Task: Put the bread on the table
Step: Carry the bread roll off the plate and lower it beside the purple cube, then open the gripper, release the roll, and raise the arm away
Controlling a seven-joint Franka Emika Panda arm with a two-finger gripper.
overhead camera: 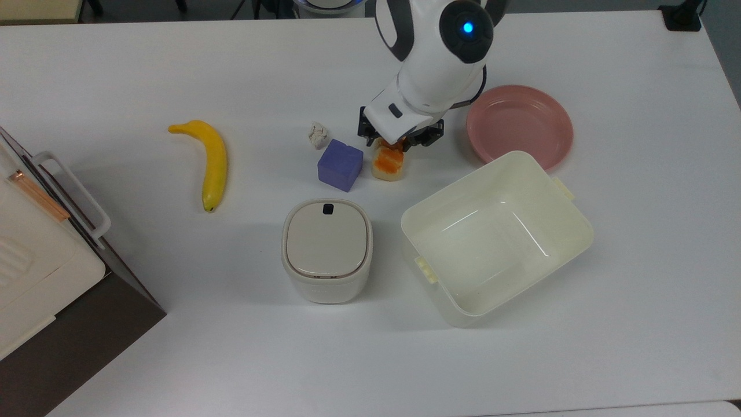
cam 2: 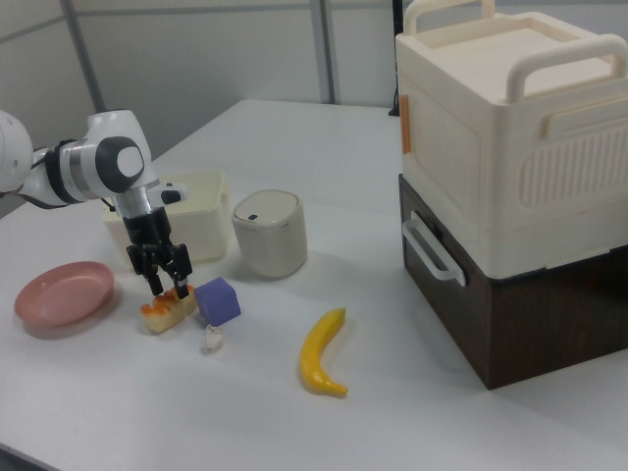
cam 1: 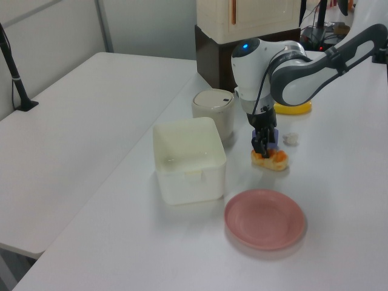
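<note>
The bread point(overhead camera: 388, 165) is an orange-topped bun with pale sides. It sits low on the white table point(overhead camera: 116, 69), right beside a purple cube point(overhead camera: 340, 165). My gripper point(overhead camera: 393, 148) comes down on it from above and is opening around the bread's end nearest the arm. In the left view the bread point(cam 1: 276, 161) lies at table level under the gripper point(cam 1: 261, 151). The right view shows the dark fingers point(cam 2: 156, 286) straddling the bread point(cam 2: 165, 314) with the gripper point(cam 2: 169, 290) upright.
An empty pink plate point(overhead camera: 519, 124) lies at the top view's right of the arm. A cream tub point(overhead camera: 567, 231) stands below it, a lidded canister point(overhead camera: 327, 250) below the cube. A crumpled white scrap point(overhead camera: 317, 135), a banana point(overhead camera: 213, 162) and a large cream box point(overhead camera: 35, 255) lie leftward.
</note>
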